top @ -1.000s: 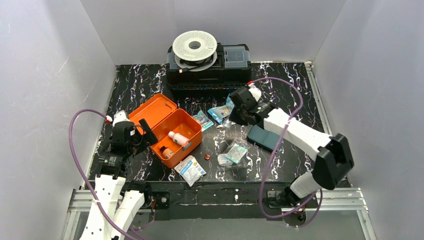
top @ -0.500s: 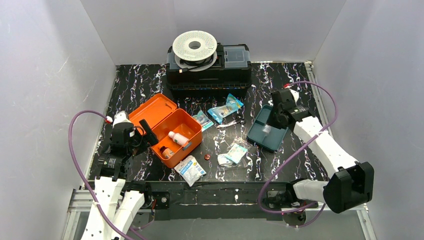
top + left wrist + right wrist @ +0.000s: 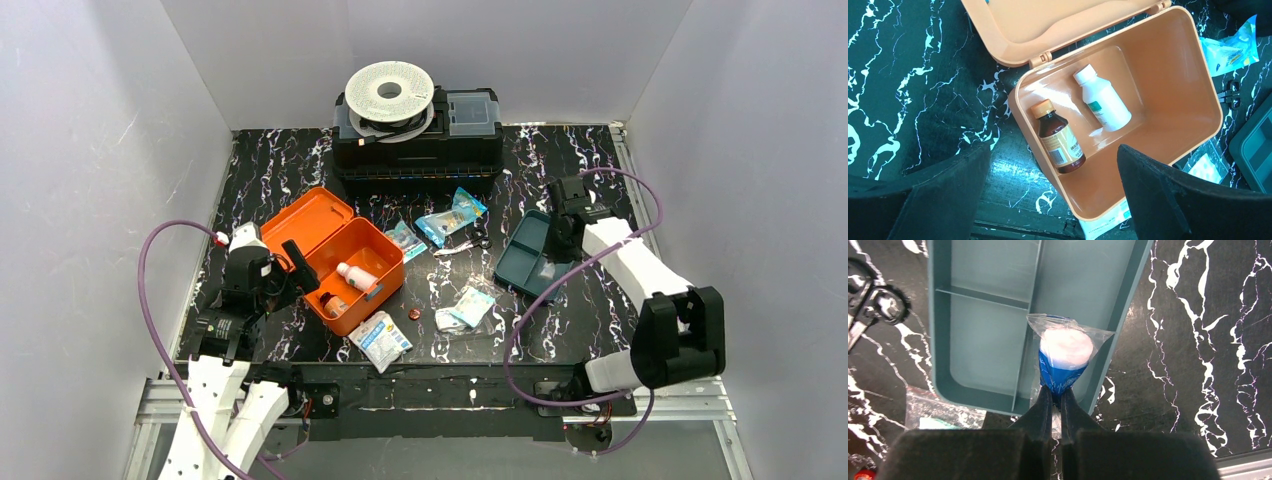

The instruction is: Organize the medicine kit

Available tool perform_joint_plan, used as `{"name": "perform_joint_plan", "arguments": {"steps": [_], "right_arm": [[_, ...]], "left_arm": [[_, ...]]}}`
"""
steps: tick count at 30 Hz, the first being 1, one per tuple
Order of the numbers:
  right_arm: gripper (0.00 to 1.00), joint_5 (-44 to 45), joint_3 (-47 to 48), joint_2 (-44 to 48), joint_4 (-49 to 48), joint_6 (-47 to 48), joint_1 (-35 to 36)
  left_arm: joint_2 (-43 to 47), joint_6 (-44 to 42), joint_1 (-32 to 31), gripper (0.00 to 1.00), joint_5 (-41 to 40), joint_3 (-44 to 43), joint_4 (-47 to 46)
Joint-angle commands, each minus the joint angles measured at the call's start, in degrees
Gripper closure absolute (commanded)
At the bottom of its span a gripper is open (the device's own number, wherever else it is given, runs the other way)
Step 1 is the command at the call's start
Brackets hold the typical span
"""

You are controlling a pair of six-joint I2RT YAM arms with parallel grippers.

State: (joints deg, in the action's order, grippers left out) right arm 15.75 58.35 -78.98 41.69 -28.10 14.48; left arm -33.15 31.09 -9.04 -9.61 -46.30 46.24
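Note:
The orange medicine kit lies open at the left, its lid folded back. Inside are a brown bottle and a white bottle. The teal divided tray lies apart on the table at the right; it also shows in the right wrist view. My right gripper is shut on a clear bag with a blue-and-white roll and holds it over the tray's right compartment. My left gripper is open, empty, above the kit's near-left corner.
A black toolbox with a white spool stands at the back. Loose packets, small scissors, a packet and a white sachet lie between kit and tray. White walls enclose the table.
My right arm has swung right from the middle packets to the teal tray, carrying the bagged roll. The left arm has stayed in place.

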Motion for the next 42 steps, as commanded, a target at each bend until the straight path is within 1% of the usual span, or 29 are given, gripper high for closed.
{"name": "perform_joint_plan", "arguments": {"steps": [1,14,18,21,27,29,34,37,40,42], "right_arm": [[0.99,-0.96,1.41,-3.15,-1.47,3.27,-1.17],[0.99,-2.29,5.79,-12.82,-0.52,3.36,-4.0],[0.95,-2.2,5.98,-14.25,-0.71,3.05,-4.84],[0.88,-2.17,6.29,-14.7,-0.71,2.98,-4.99],[0.58,0.79,7.19,-13.38,0.34,2.36,-4.98],[0.52,2.03,7.51,-12.27,1.06,2.4,-4.92],[0.48,2.39,9.13,-8.49,2.88,2.79,-4.99],[0.47,0.29,10.2,-5.47,3.52,3.36,-4.94],[0.43,-7.9,10.85,-0.23,2.86,5.22,-4.09],[0.4,-12.29,11.43,2.67,2.49,7.57,-0.9]], "left_arm": [[0.37,-0.22,-0.71,0.02,-0.37,0.34,-0.25],[-0.08,-0.3,-1.22,0.02,-0.24,0.34,-0.23],[-0.17,-0.27,-1.2,0.02,-0.22,0.34,-0.23],[-0.25,-0.26,-1.21,0.02,-0.24,0.35,-0.23],[-0.93,-0.33,-1.23,0.02,-0.22,0.29,-0.24],[-1.04,-0.34,-1.24,0.02,-0.33,0.27,-0.23],[-1.05,-0.34,-1.25,0.02,-0.41,0.34,-0.32],[-1.37,-0.44,-1.25,0.02,-0.5,0.34,-0.32],[-1.73,-0.5,-1.24,0.02,-0.54,0.26,-0.31],[-1.99,-0.76,-1.2,0.02,0.14,0.34,-0.6]]}}
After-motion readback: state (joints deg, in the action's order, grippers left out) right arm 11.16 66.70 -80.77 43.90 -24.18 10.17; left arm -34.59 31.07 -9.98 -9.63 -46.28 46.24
